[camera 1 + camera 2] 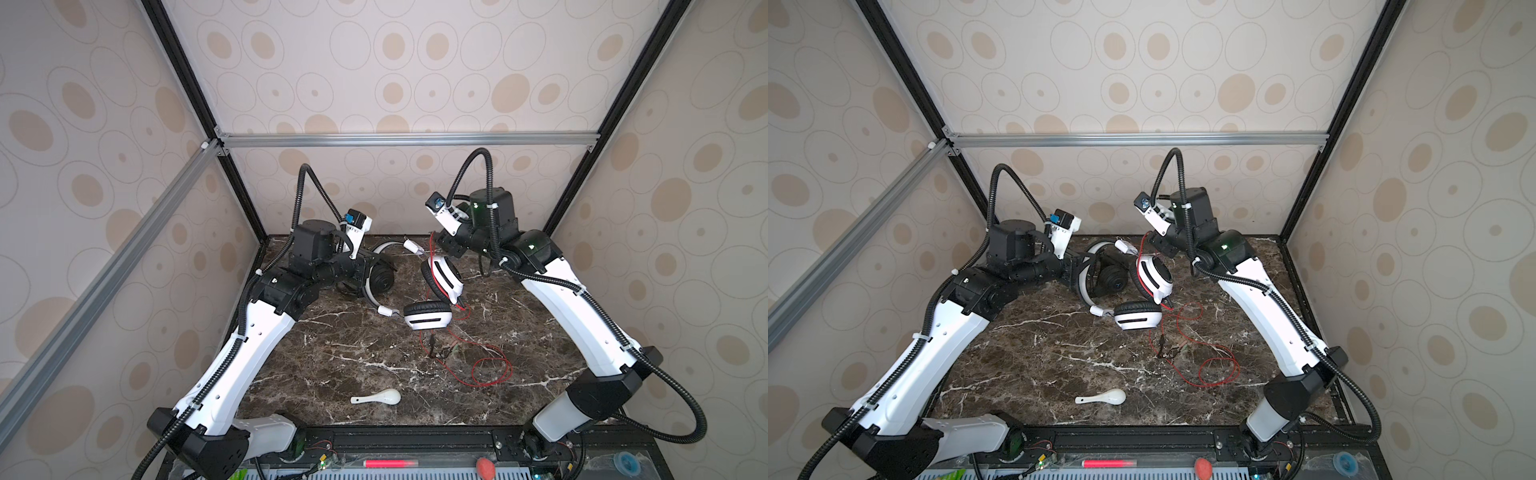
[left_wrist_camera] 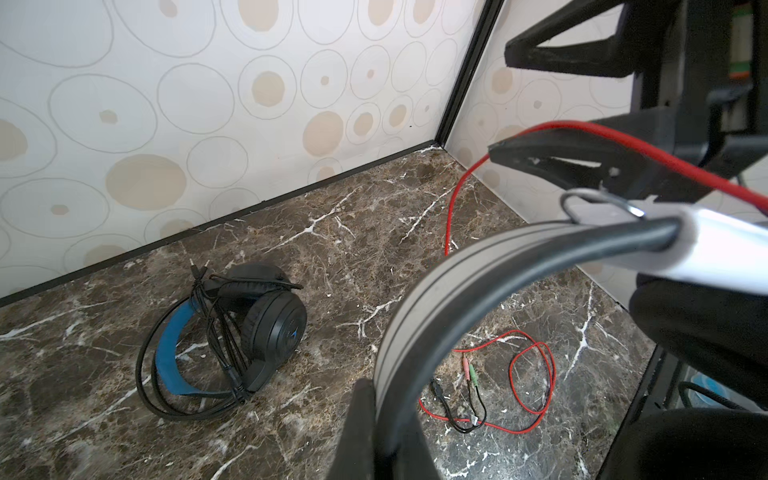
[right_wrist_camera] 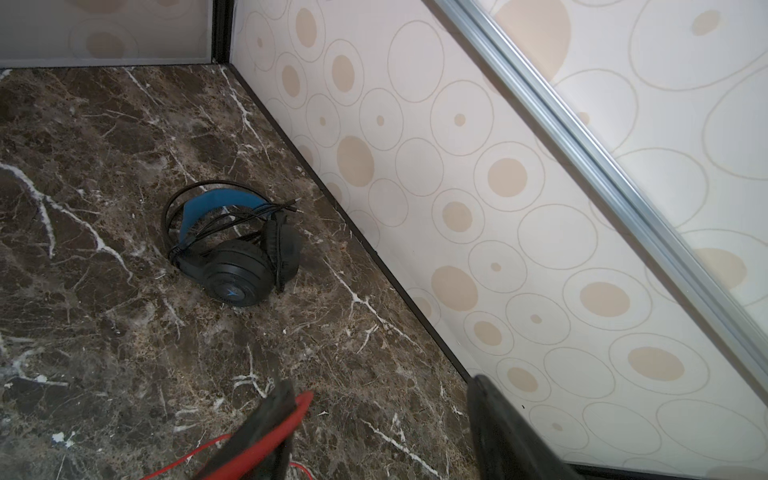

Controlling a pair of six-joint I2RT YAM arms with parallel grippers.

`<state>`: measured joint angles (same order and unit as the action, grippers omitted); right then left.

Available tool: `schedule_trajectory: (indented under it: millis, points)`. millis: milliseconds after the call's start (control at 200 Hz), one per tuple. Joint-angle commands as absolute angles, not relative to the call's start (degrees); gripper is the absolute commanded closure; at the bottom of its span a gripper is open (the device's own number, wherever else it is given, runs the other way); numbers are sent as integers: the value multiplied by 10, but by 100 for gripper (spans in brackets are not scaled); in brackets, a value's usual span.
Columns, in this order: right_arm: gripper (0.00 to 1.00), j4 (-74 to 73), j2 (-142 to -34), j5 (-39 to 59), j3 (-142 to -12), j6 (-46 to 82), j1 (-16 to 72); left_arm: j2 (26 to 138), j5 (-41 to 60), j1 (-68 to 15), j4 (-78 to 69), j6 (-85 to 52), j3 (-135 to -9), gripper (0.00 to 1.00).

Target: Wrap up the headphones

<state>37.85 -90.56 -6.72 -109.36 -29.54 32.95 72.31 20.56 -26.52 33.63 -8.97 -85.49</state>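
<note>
My left gripper (image 2: 386,419) is shut on the grey-lined headband (image 2: 436,291) of the white headphones (image 1: 428,318), holding them up at the back of the table. Their red cord (image 1: 490,370) trails in loose loops over the marble and rises to my right gripper (image 3: 382,386). That gripper is open, and the cord (image 3: 291,419) lies draped over one finger with nothing between the jaws. The black headphones (image 2: 270,324) with the blue inner band lie on the table behind, their thin black cord bundled around them.
A small white ceramic spoon (image 1: 380,397) lies near the front edge. The cord's pink and green plugs (image 2: 469,365) rest on the marble inside the red loops. Patterned walls and a black frame close in the back and both sides.
</note>
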Motion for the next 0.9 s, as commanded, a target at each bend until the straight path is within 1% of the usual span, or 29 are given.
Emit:
schedule_trajectory:
  millis: [0,175,200,380,510,745,895]
  points:
    - [29,352,-878,-15,-1073,-253,309,707,249,-267,275,-126,-896,100]
    - [26,339,-877,22,-1061,-232,291,717,266,-267,243,-151,-912,100]
    - [26,337,-878,29,-1059,-226,289,718,284,-267,239,-155,-914,100]
    - [24,316,-878,67,-1044,-195,270,725,313,-266,207,-179,-921,100]
    - [23,274,-862,106,-1006,-160,249,726,326,-267,186,-198,-925,100]
    - [21,191,-827,159,-911,-128,239,738,309,-267,181,-214,-968,100]
    - [21,130,-810,193,-843,-94,239,744,273,-267,183,-220,-982,100]
